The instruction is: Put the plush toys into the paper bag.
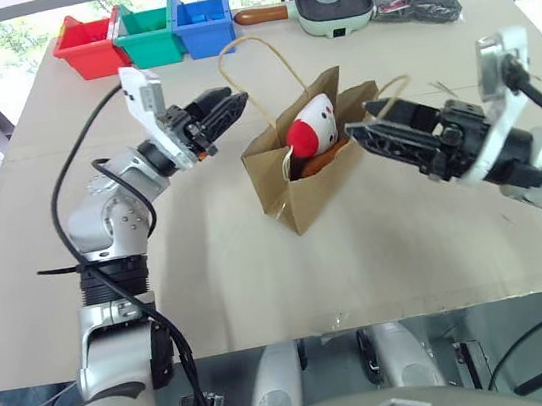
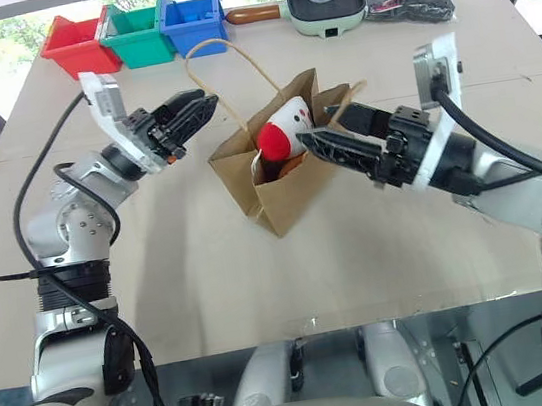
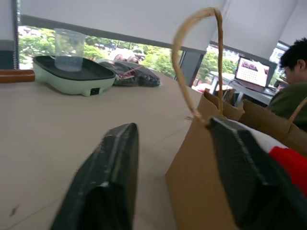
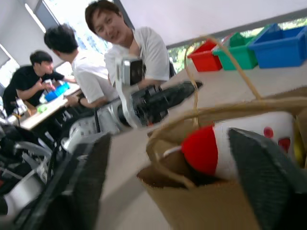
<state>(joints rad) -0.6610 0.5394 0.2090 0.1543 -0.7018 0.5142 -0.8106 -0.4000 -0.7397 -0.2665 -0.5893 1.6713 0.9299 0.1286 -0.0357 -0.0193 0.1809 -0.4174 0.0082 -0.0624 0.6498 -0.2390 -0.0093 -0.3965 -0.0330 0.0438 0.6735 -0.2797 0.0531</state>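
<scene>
1. We see the paper bag (image 1: 292, 175) standing mid-tabletop, the white plush toy (image 1: 311, 127) poking out white end up, the orange-brown plush toy (image 1: 321, 164) tucked beneath it.
2. Left gripper (image 1: 222, 106) sits at the bag's nine o'clock, right gripper (image 1: 382, 127) at three o'clock; both sets of fingers are spread and empty.
3. We judge the toys soft, light and squashable (best pinched mid-body); the thin bag would crumple, so its twisted handles suit lifting.
4. We read no labels or writing.
</scene>
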